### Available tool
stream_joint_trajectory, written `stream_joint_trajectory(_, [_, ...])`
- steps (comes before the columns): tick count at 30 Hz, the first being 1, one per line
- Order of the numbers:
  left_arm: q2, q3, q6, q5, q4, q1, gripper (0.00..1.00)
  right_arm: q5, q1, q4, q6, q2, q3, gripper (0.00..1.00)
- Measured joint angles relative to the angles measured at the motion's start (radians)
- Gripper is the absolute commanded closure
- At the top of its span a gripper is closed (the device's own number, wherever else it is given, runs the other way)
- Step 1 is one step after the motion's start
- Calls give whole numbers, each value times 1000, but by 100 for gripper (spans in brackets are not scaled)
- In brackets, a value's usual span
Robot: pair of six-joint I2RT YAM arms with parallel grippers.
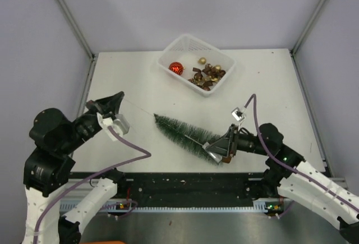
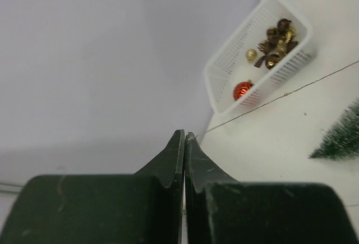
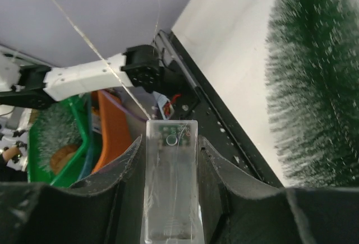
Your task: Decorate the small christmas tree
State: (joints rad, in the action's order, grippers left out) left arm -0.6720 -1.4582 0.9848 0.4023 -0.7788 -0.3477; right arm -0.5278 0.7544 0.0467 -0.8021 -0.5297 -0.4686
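The left claw (image 2: 184, 136) pinches the wire (image 2: 291, 91); the right claw (image 3: 171, 141) grips the battery box (image 3: 171, 199). Hold the wire taut, winding it round the tree (image 1: 182, 132) lying mid-frame.

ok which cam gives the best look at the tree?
Top external: the small christmas tree lies on its side on the table, nearly its full length visible. Left wrist catches only the tip at the frame's right edge; right wrist shows just close-up bristles.

Robotics laboratory test cell. A white surface (image 1: 140, 137) is enclosed by plain pale panels (image 1: 196, 8) on aluminium struts (image 1: 67, 14); a cabled left arm (image 1: 47, 154) and right arm (image 1: 305, 179) are bolted to a black mounting rail (image 1: 190, 185) at its near edge.
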Motion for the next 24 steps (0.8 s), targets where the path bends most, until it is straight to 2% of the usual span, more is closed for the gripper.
stream_joint_trajectory(3, [0,68,-38,14,-36,0,100,70,60,6,15,-16,84,100])
stream_joint_trajectory(4, [0,82,-49,21,-51,0,100,90,77,8,20,-27,102,96])
stream_joint_trajectory(6, [0,96,-76,33,-72,0,100,117,96,7,30,-53,119,65])
stream_joint_trajectory(8, [0,101,-98,51,-87,0,100,139,104,1,42,-79,127,41])
stream_joint_trajectory(12, [0,101,-140,62,-79,5,100,188,108,89,77,-107,129,17])
stream_joint_trajectory(16, [-2,104,-191,100,-80,6,100,238,108,214,100,-90,128,14])
stream_joint_trajectory(24, [-34,119,-306,171,-83,6,100,431,108,462,77,13,21,28])
